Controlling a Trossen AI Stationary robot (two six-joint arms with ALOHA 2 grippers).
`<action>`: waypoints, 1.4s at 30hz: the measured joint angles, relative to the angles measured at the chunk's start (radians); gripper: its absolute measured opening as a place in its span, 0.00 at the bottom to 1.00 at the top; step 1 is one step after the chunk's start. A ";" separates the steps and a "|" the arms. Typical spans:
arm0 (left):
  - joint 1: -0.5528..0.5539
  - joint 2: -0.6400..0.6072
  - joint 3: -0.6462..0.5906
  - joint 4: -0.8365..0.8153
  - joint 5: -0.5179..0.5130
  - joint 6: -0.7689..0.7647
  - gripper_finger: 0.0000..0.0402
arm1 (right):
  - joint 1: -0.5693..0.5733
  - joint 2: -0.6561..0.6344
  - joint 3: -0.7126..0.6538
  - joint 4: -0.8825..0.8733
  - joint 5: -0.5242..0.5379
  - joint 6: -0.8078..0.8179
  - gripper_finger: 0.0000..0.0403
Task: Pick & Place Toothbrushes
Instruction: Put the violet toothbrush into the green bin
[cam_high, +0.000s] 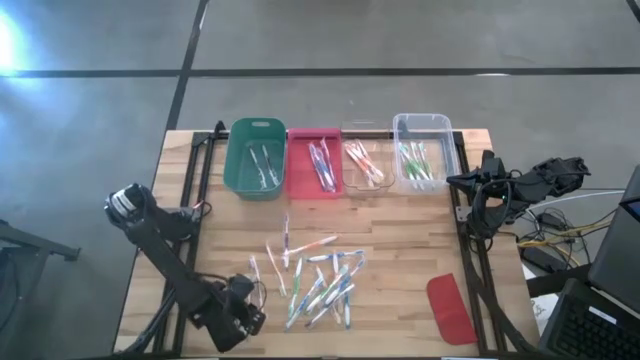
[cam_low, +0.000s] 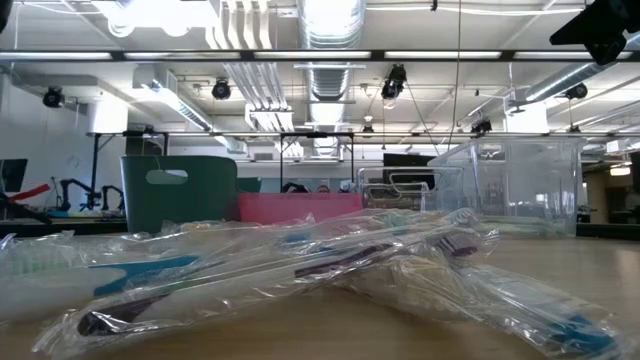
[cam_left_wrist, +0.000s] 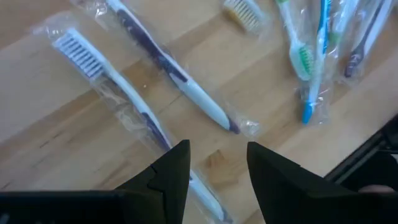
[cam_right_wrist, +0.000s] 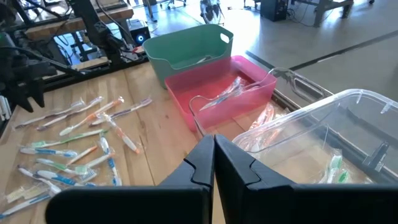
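Several toothbrushes (cam_high: 318, 275) in clear wrappers lie loose on the wooden table, near its front edge and around the middle. In the low view, wrapped toothbrushes (cam_low: 300, 265) fill the foreground. My left gripper (cam_left_wrist: 217, 163) hovers open, pointing steeply down, over the pile's left edge (cam_high: 252, 300). Just beyond its fingertips lie two white-and-purple toothbrushes (cam_left_wrist: 171, 65), and one of them (cam_left_wrist: 134, 102) runs under the left finger. My right gripper (cam_right_wrist: 213, 163) is shut, holds nothing and waits at the table's right side (cam_high: 490, 185).
Along the far edge stand a green bin (cam_high: 254, 158), a pink bin (cam_high: 313, 162) and two clear bins (cam_high: 364, 165) (cam_high: 421, 152), each with toothbrushes inside. A flat red lid (cam_high: 450, 308) lies at the front right. Black rails (cam_high: 200, 190) run along both table sides.
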 joint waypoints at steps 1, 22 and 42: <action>-0.002 0.011 0.002 -0.002 0.000 -0.004 0.41 | 0.000 0.000 0.000 0.000 0.000 0.000 0.02; 0.000 0.057 -0.004 -0.050 0.016 -0.027 0.41 | 0.000 0.000 0.000 0.000 0.000 0.000 0.02; 0.000 0.150 -0.004 -0.078 0.026 -0.040 0.41 | 0.000 0.000 0.000 0.000 0.000 0.000 0.02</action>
